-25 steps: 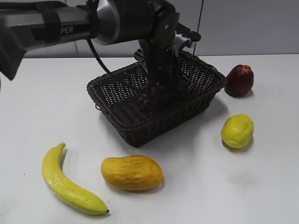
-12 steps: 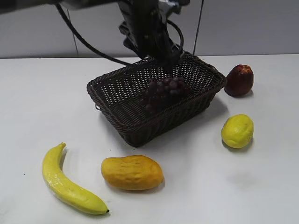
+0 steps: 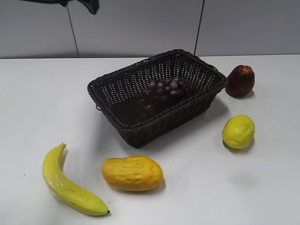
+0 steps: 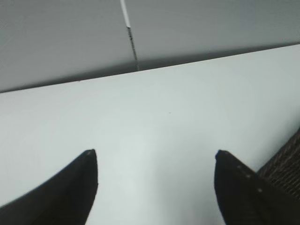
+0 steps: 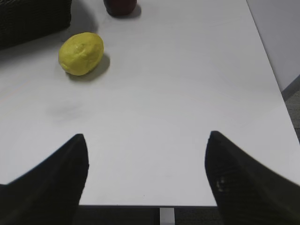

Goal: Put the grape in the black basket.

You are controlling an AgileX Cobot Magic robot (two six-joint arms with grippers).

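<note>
So there's a white table (image 3: 262,197), smooth and matte. One big rectangular wicker basket (image 3: 123,123), dark woven sides with a braided rim, and the grape bunch (image 3: 164,93) sits inside it toward the right, lots of little round purple balls. Around it: one long curved banana (image 3: 65,180), one bumpy oval mango (image 3: 132,173), one dimpled lemon (image 3: 238,131), one dark red apple (image 3: 240,80). Left gripper (image 4: 154,157) has its jaws wide apart over bare table, right gripper (image 5: 146,140) also spread, both holding nothing
</note>
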